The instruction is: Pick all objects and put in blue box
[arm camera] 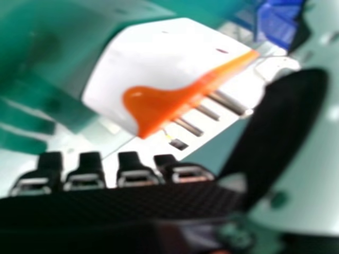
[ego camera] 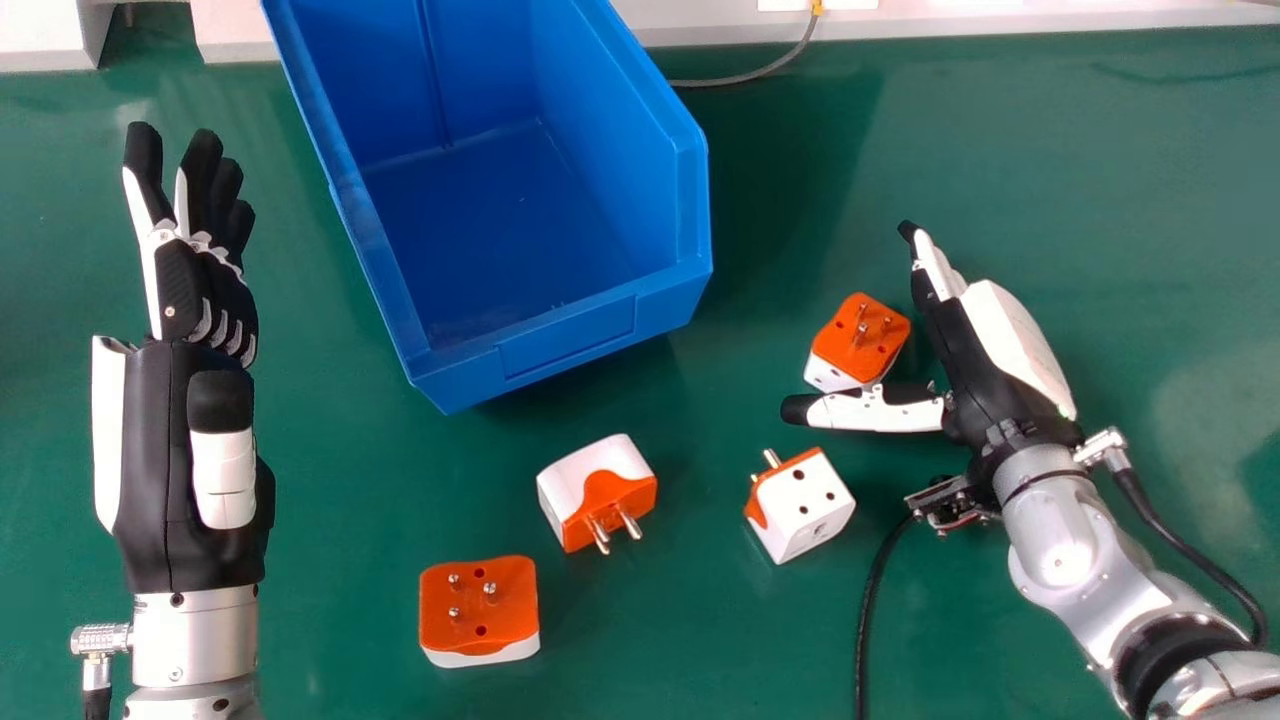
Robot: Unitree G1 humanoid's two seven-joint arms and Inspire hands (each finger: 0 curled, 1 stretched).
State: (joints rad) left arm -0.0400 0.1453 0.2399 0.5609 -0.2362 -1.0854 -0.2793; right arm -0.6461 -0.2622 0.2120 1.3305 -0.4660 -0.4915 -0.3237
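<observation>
A green worktop [ego camera: 1000,160] spreads beneath a large blue box [ego camera: 560,350], which stands toward the far side, left of center in the head view, its lower front lip facing the near side. At the head view's left, the robot's left hand [ego camera: 200,290] points away from the robot, fingers straight and grasping nothing. To the box's right, the robot's right hand [ego camera: 1000,375] is released too, its fingers extended and its thumb spread wide

Four orange-and-white plug adapters sit outside the box. One [ego camera: 597,485] lies in front of the box's lip, its prongs toward the near side. Another [ego camera: 485,600], nearest the robot, rests orange face up, prongs upright. A third [ego camera: 805,505] shows its white socket face, just on the near side of the right thumb. The fourth [ego camera: 862,335] stands prongs up between the right hand's thumb and fingers, ungripped; whether the thumb touches it cannot be told. A slim black cable [ego camera: 872,600] runs down the worktop beside the right forearm
</observation>
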